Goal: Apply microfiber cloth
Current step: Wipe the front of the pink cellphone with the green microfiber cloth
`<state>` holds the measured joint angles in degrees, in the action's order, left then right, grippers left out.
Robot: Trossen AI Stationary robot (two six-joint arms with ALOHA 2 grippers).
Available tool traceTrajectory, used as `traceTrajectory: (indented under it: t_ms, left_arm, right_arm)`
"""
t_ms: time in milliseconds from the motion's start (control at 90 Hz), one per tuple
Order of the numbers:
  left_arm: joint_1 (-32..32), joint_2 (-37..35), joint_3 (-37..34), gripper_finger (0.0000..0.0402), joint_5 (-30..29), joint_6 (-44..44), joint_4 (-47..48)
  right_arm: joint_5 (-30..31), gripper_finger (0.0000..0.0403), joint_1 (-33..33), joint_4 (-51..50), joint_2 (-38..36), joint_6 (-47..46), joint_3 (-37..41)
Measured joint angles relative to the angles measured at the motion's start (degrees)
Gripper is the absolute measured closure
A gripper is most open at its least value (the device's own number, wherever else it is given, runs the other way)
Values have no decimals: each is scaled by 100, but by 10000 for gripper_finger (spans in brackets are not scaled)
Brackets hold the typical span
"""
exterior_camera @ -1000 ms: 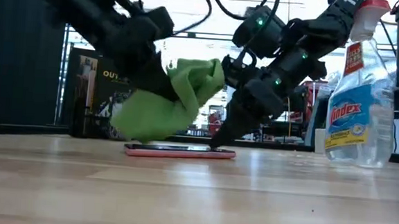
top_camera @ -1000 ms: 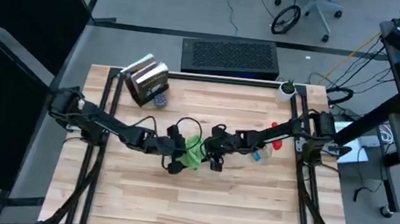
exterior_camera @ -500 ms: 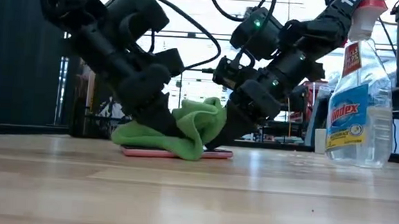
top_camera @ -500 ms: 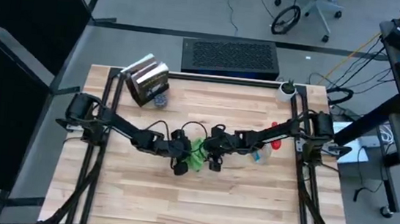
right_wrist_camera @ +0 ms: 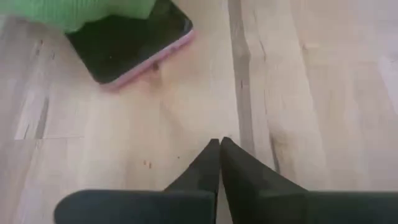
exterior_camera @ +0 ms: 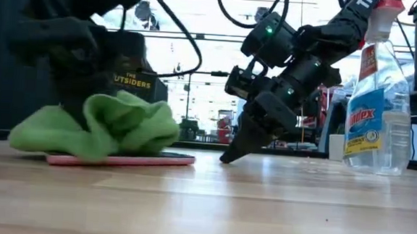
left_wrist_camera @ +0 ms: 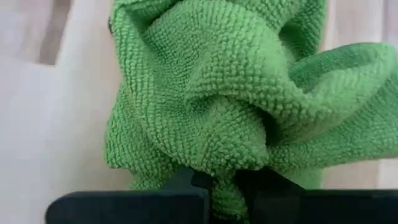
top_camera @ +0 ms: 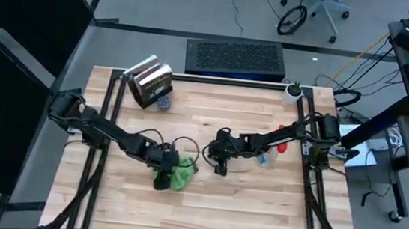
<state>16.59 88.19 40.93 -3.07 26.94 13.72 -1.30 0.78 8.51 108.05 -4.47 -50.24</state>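
Your left gripper is clenched on the microfiber cloth: in the left wrist view the green fabric bunches up directly ahead of the 2 fingers and a fold runs down between them. The cloth sits near the middle of the table, toward its front edge, crumpled in a heap. In the low view it lies on top of a flat pink-edged device, covering most of it; only one end of the device sticks out from under the fabric. The right wrist view shows that exposed end as a dark screen with a pink rim, the cloth overlapping its far part.

Your right gripper stands near the table's centre, apart from the cloth and the device, its jaws pressed together with nothing between them. In the low view its tip touches or nearly touches the wood; you cannot tell which.

Count: 1 cloth, 1 device, 1 spray bottle upright near the table's right edge, 1 stack of books at the back-left corner, 2 arms.
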Motion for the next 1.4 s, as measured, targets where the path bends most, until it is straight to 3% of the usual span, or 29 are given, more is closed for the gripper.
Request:
traceTrajectory:
  t_ms: [100,333,800,1100,1400]
  left_arm:
    - [-73,-204,-1,399,-459,-157,-100]
    - [-221,-253,162,399,-674,-469,-73]
    - [338,-1767,609,399,-1854,-505,1324]
    - [346,-1933,607,399,-1919,-494,1462]
    - [342,-1930,607,392,-1917,-490,1477]
  right_arm:
    - [-4,403,0,98,-28,26,16]
    - [-22,403,136,656,-140,-9,24]
    - [-52,403,496,2749,384,-72,-2]
    - [-188,403,499,2627,1006,63,-799]
    - [-26,403,514,1574,1285,120,-1141]
